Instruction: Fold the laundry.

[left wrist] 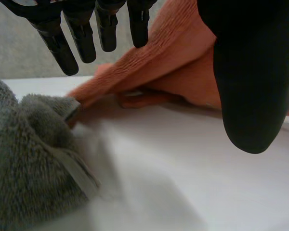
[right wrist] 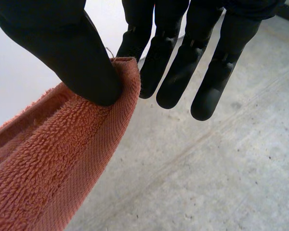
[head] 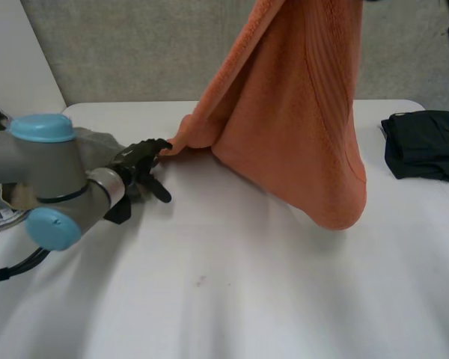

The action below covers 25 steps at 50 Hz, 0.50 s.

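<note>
White table (head: 232, 299), grey wall (head: 135, 52) along its far side.

Right hand (right wrist: 53, 43): thumb pressed down on the hemmed corner of an orange towel (right wrist: 62, 168), pinching it against a finger; the other fingers (right wrist: 173, 67) straight and spread beyond the hem. A grasp on that corner.

Towel hangs from there as a long drape over the middle of the table. Its top is cut off at the head view's upper edge. The lowest fold sags right of centre, at or just above the tabletop; contact not clear. One lower corner is drawn out to the left, down to the table.

Left hand (head: 138, 176): low at the left, at that drawn-out corner. Fingers (left wrist: 82, 41) straight, thumb well apart from them, so the hand is released. The towel's edge runs between thumb and fingers. Fingertips lie right at the corner; whether they touch it is hard to make out.

Just left of the hand: a grey fleecy cloth (left wrist: 24, 159), bunched on the table, partly hidden behind the left arm (head: 41, 164).

Far right: a black garment (head: 426, 146), folded, flat on the table, well apart from the towel, cut off by the view's edge.
</note>
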Each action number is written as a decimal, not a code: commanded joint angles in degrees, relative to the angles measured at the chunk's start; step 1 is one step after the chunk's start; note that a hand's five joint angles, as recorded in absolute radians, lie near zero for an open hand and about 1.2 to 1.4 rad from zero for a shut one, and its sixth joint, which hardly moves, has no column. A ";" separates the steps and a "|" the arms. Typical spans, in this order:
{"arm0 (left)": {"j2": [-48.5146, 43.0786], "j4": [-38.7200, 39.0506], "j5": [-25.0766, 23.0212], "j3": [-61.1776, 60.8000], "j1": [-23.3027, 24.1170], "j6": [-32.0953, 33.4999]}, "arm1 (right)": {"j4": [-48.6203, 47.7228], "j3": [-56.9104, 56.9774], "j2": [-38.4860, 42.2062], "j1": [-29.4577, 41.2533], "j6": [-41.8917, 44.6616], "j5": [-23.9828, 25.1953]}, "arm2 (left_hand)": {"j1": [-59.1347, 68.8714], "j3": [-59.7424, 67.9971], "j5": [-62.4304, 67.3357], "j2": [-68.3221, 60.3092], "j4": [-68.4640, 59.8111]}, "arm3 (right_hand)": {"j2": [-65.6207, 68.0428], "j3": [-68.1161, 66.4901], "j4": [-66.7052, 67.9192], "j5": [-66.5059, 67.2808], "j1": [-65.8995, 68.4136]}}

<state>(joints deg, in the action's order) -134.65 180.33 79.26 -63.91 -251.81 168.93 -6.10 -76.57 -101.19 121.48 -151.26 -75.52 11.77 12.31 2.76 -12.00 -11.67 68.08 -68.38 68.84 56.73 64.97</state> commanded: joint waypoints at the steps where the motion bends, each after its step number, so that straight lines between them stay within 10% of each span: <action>1: -5.44 3.08 8.26 8.35 2.19 0.61 | 2.14 0.99 -1.81 0.60 -0.35 0.73 | -1.77 -2.31 -2.76 2.00 1.67 | 11.92 -11.62 11.16 13.27 15.03; 25: -12.56 6.96 11.97 11.53 7.56 3.77 | 5.22 5.91 -2.69 -1.16 -0.44 0.55 | 0.11 -0.43 -0.87 0.12 -0.21 | 11.92 -11.62 11.16 13.27 15.03</action>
<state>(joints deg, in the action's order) -146.24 187.65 89.64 -53.50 -244.58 170.89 -1.99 -72.46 -103.76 121.09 -151.66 -74.89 11.77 12.31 2.76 -12.01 -11.67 68.09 -68.38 68.84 56.73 64.97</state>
